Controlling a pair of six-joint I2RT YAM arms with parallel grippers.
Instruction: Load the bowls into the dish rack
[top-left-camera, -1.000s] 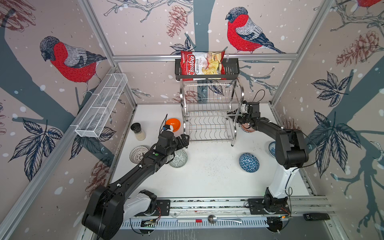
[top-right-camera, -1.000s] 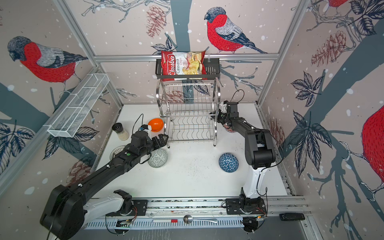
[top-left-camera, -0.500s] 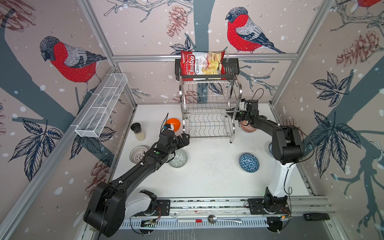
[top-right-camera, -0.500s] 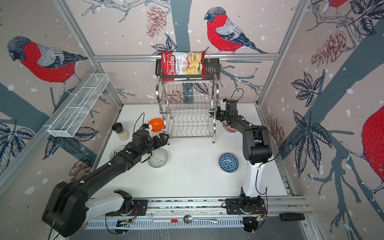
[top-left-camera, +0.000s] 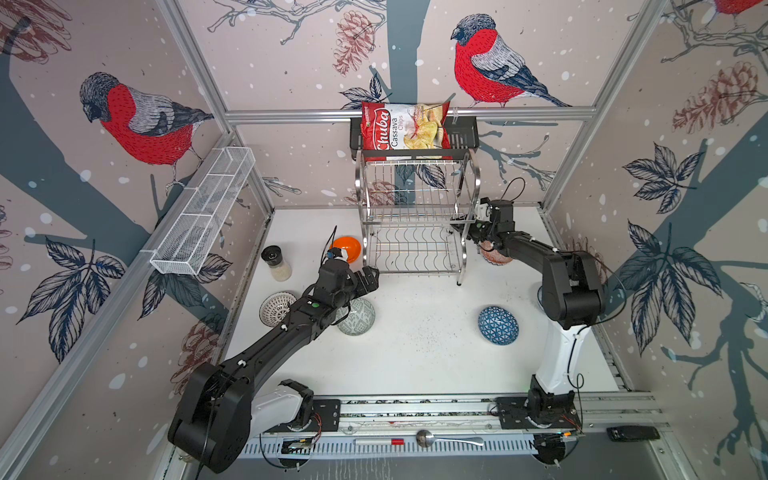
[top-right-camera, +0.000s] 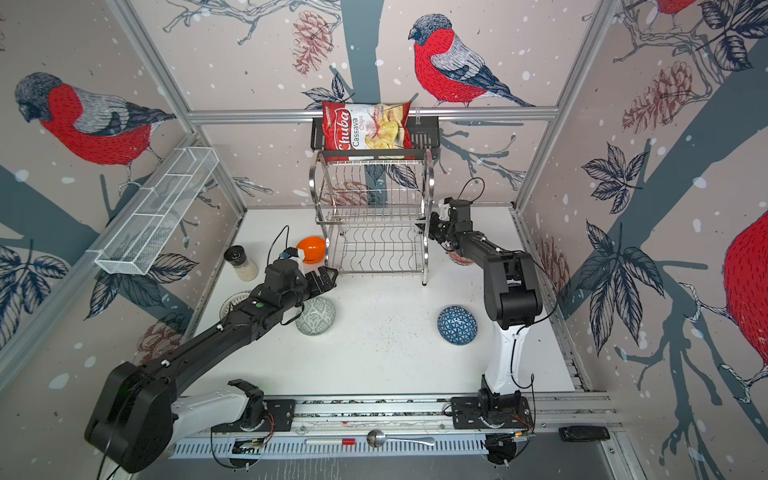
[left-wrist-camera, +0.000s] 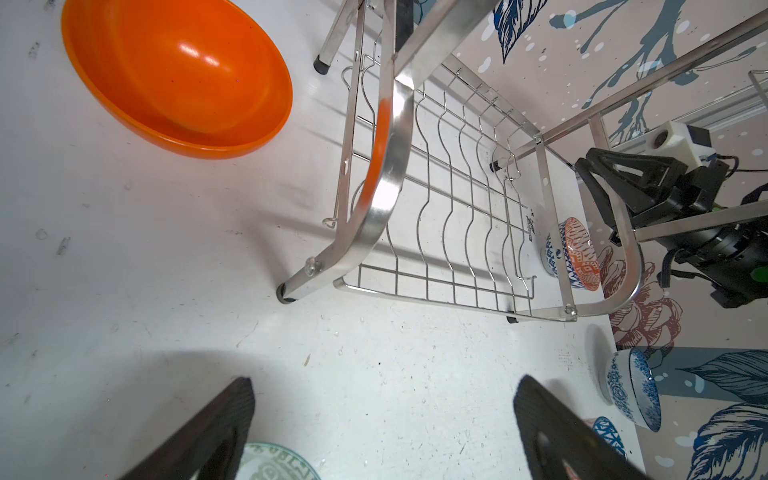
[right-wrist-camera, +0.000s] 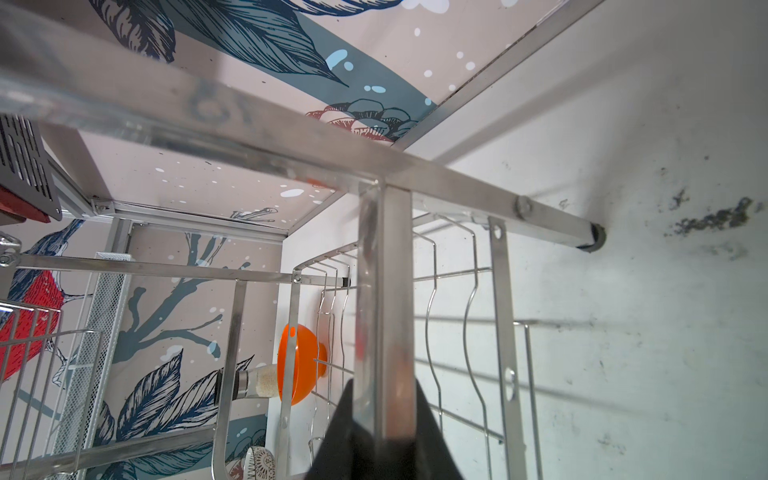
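The steel dish rack (top-left-camera: 473, 183) stands at the back middle, both tiers empty. My right gripper (top-left-camera: 459, 226) is shut on its right side tube (right-wrist-camera: 384, 291), as the right wrist view shows. My left gripper (top-left-camera: 370, 278) hangs open over bare table by the rack's front left foot (left-wrist-camera: 291, 291). The orange bowl (top-left-camera: 347, 248) lies left of the rack, and the grey-green bowl (top-left-camera: 356, 316) sits beside my left wrist. The white-ribbed bowl (top-left-camera: 276, 307) is far left, the blue-triangle bowl (top-left-camera: 498, 325) right. The red-orange bowl (left-wrist-camera: 575, 253) lies under my right arm. The blue-floral bowl (left-wrist-camera: 631, 388) rests by the right wall.
A glass shaker jar (top-left-camera: 276, 264) stands left of the orange bowl. A white mesh basket (top-left-camera: 203, 216) hangs on the left wall. A black shelf (top-left-camera: 461, 137) with a chips bag sits just above the rack. A spoon (top-left-camera: 440, 438) lies on the front rail.
My right gripper has moved left and back with the rack's side tube in its grip, and the rack has shifted a little with it. The left arm has barely moved.
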